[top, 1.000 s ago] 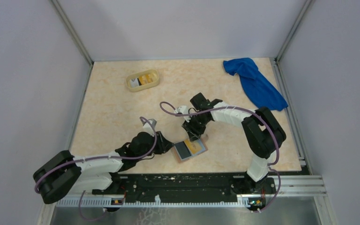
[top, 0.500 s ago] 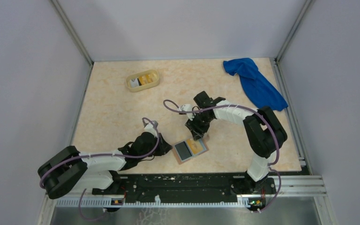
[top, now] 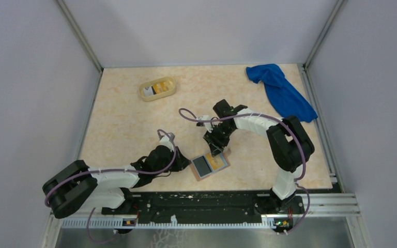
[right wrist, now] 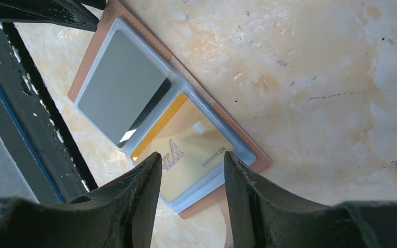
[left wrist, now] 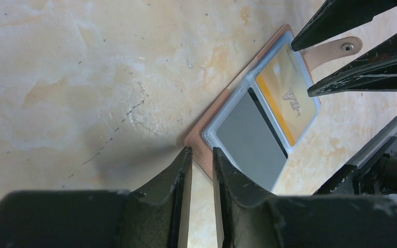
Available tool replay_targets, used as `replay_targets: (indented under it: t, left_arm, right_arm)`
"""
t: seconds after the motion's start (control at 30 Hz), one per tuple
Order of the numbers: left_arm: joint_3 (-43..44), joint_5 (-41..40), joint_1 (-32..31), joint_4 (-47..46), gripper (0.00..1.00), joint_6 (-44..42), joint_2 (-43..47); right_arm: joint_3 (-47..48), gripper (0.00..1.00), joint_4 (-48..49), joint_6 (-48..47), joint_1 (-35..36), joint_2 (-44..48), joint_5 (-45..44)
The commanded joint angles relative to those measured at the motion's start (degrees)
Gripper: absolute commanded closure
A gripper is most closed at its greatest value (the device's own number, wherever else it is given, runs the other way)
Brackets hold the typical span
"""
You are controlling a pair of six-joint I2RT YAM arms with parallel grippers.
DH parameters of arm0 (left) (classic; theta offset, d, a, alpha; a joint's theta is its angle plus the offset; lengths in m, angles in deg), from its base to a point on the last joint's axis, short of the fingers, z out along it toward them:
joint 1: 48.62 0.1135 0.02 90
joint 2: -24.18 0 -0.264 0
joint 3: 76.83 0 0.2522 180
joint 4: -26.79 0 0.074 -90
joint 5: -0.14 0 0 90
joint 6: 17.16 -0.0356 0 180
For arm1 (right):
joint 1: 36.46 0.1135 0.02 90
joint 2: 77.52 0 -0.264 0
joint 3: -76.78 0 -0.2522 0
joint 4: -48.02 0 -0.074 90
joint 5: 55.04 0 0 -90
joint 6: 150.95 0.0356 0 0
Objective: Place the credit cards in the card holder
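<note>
Find card holder (top: 210, 165) open flat, near-centre on table (top: 134, 129), grey card (left wrist: 248, 139) in left pocket, yellow-orange card (right wrist: 191, 150) in right. See right gripper (right wrist: 191, 173) released, spread over yellow-orange card. See left gripper (left wrist: 200, 155) at holder's left corner, jaws barely apart; cannot tell if clamped. Note loose cards (top: 157, 88) in tray (top: 173, 87), far left.

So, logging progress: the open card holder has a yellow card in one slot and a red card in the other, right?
Not red: the open card holder has a yellow card in one slot and a grey card in the other, as the right wrist view shows.
</note>
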Motion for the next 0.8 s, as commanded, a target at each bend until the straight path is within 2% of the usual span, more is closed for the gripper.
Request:
replay_targets:
  t: [0.0,0.13,0.33,0.77]
  left_arm:
    - [0.19,1.18,0.04,-2.45,0.74,-0.06,-1.43]
    - [0.19,1.22,0.04,-2.31,0.74,-0.1,-1.18]
    - [0.19,1.76,0.04,-2.17,0.73,-0.54,-0.39]
    - [0.63,3.54,0.04,-4.63,0.74,-0.46,-3.63]
  right_arm:
    - [2.29,0.53,0.22,0.42,0.06,-0.65,0.24]
    - [1.8,0.52,1.28,0.88,0.11,-0.16,-3.97]
    - [1.93,0.51,0.61,0.76,0.11,-0.68,-3.49]
    - [3.9,0.55,-2.95,0.42,-0.3,-1.62,8.64]
